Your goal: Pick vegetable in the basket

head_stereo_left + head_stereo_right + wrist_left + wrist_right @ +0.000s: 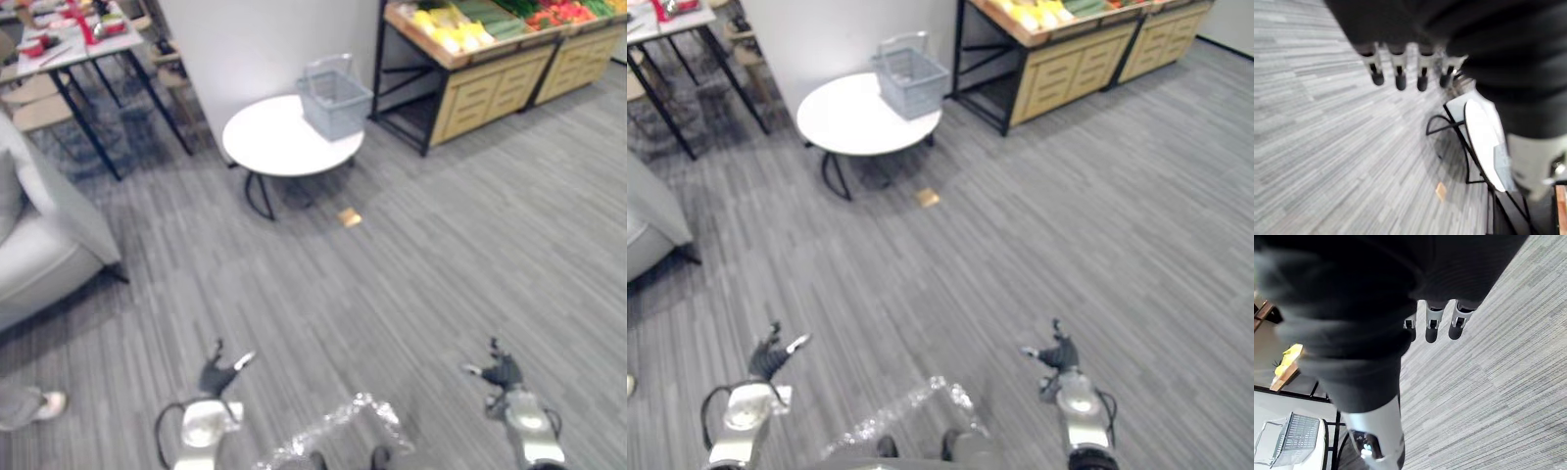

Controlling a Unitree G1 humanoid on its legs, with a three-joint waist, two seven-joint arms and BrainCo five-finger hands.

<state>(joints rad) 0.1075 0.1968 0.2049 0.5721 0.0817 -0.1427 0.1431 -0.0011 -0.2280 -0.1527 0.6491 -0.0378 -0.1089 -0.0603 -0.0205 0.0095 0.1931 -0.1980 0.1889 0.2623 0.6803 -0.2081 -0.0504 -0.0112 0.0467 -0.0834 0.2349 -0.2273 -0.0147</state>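
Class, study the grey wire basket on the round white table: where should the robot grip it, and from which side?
Grip the handle of the basket, coming from above. The basket stands upright on the table with its handle raised clear of the rim, leaving room to hook under the bar; the mesh walls probably give a poorer hold.

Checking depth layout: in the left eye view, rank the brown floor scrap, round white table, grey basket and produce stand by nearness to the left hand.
From the left hand:
1. brown scrap, floor ahead
2. round white table, beyond it
3. grey basket, table's far right edge
4. produce stand, farthest, right
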